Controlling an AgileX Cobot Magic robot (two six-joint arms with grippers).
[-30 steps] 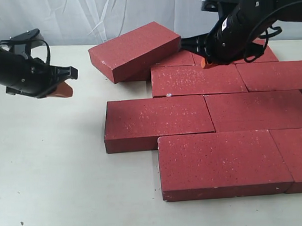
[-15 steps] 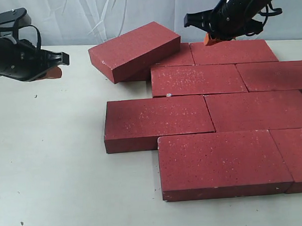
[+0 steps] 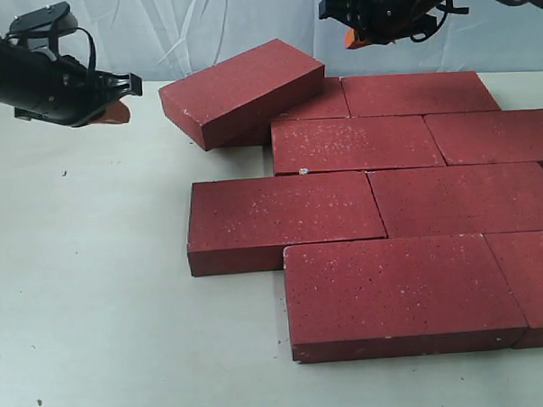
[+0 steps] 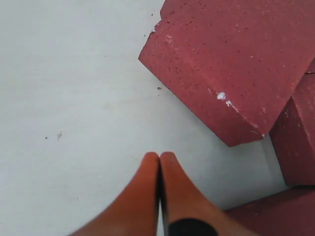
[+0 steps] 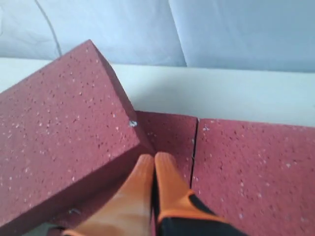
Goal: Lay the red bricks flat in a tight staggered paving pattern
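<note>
Several red bricks lie flat in staggered rows on the pale table point(image 3: 95, 292); the front one point(image 3: 397, 293) is nearest the camera. One red brick point(image 3: 244, 90) rests tilted at the back left, leaning on a flat brick point(image 3: 321, 104) beneath it. My left gripper point(image 3: 119, 109) hovers shut and empty to the left of the tilted brick point(image 4: 231, 64), its orange fingertips point(image 4: 147, 164) pressed together. My right gripper point(image 3: 354, 39) hangs shut and empty above the back row, over the seam beside the tilted brick point(image 5: 59, 132).
A white curtain point(image 3: 201, 26) backs the table. Bare tabletop lies to the left and front of the bricks. The right-hand bricks point(image 3: 512, 134) run out of the picture's right edge.
My right gripper has moved toward the back of the table and drifted left. My left gripper has risen and shifted toward the tilted brick. The bricks have not moved.
</note>
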